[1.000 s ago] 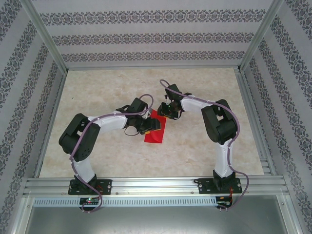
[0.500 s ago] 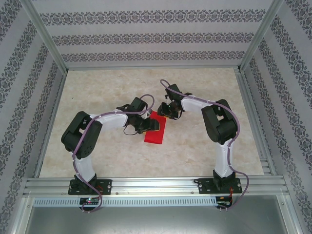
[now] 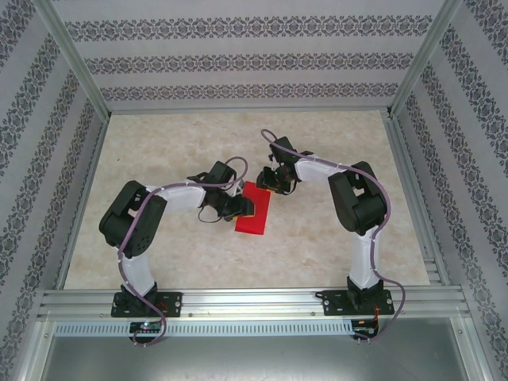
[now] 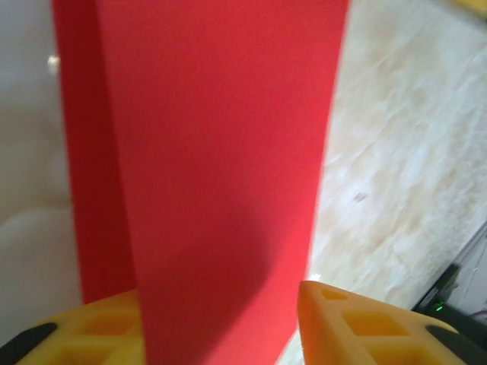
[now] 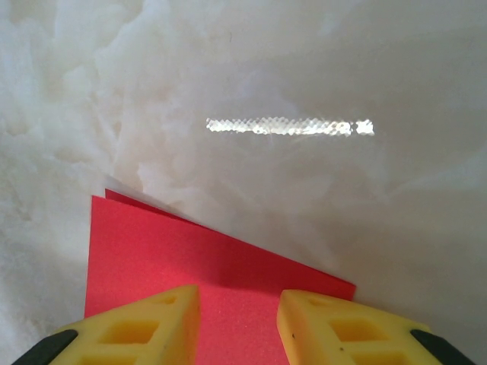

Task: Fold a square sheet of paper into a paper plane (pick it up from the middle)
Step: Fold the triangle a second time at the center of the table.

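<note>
Mid-table, between both grippers: folded bright red sheet of paper (image 3: 255, 218), a narrow rectangle lying on the pale marbled tabletop (image 3: 159, 151).
Left gripper (image 3: 240, 208) at its left long edge, yellow fingers (image 4: 342, 319) partly apart with a raised layer of the sheet between them; cannot tell whether they pinch it. Right gripper (image 3: 274, 182) over the far end, jaws partly open, gripping nothing.

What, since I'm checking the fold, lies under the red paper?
A lower layer of red peeks out beneath the paper, on the table. Anything under its middle is covered.
</note>
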You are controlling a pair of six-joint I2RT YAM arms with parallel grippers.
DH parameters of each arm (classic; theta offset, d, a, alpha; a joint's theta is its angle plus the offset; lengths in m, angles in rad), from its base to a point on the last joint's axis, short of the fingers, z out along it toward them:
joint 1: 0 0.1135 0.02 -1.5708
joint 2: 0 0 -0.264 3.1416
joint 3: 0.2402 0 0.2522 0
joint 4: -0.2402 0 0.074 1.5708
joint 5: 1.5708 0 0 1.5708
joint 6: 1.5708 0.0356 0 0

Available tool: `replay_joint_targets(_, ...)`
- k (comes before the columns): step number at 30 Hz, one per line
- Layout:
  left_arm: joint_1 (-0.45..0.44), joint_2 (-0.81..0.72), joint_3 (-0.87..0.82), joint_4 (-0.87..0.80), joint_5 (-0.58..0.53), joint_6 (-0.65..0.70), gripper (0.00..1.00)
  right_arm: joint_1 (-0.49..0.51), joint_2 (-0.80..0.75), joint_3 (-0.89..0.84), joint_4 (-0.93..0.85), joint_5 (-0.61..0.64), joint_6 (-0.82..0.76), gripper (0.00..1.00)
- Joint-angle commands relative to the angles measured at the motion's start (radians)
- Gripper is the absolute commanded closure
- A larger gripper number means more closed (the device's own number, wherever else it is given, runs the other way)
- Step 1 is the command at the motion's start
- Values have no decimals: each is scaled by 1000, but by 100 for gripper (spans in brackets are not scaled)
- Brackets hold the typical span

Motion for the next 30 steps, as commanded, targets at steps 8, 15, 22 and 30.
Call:
replay_joint_targets(8,7,-79,-88,30,-24,-87,84,-12,38,-60,-28,48,-9,64)
replay_joint_targets(15,7,-54,-75,10,-49,-95,89,2,-122,-67,11,-73,-14,64)
replay_joint_targets(22,7,-60,-81,37,-23,-100,89,94,-185,-160,-20,-55,5,71)
replay_joint_targets(30,7,-77,-86,48,-11,-107,89,128,-153,-216,4,-52,29,86)
